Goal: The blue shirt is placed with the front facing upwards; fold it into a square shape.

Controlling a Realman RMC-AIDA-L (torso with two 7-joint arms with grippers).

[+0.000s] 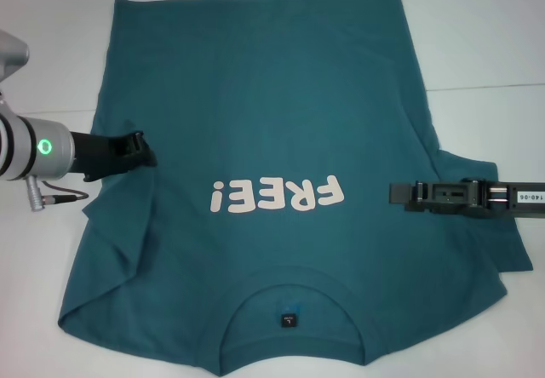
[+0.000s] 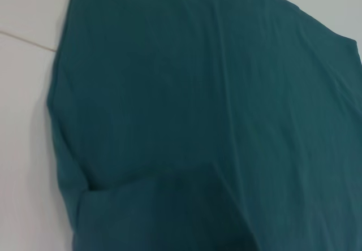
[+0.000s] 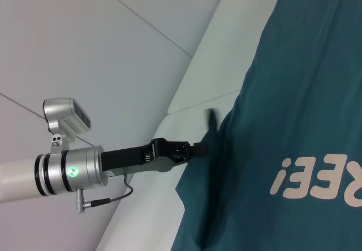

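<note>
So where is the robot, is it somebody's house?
Probably a lab or test room, not a house. A blue shirt lies spread on a plain white table, with the left gripper and right gripper at its sides.

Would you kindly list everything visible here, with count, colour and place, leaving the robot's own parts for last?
blue shirt: one, teal-blue, spread front up across the table, collar nearest the robot, left sleeve folded in over the body, right sleeve sticking out to the side.
FREE! print: one, pale pink, on the chest.
label: one, small and dark, inside the collar.
table: one, white, under the shirt.
left hand: one, black, at the shirt's left edge by the folded sleeve.
right hand: one, black, over the shirt's right side.
</note>
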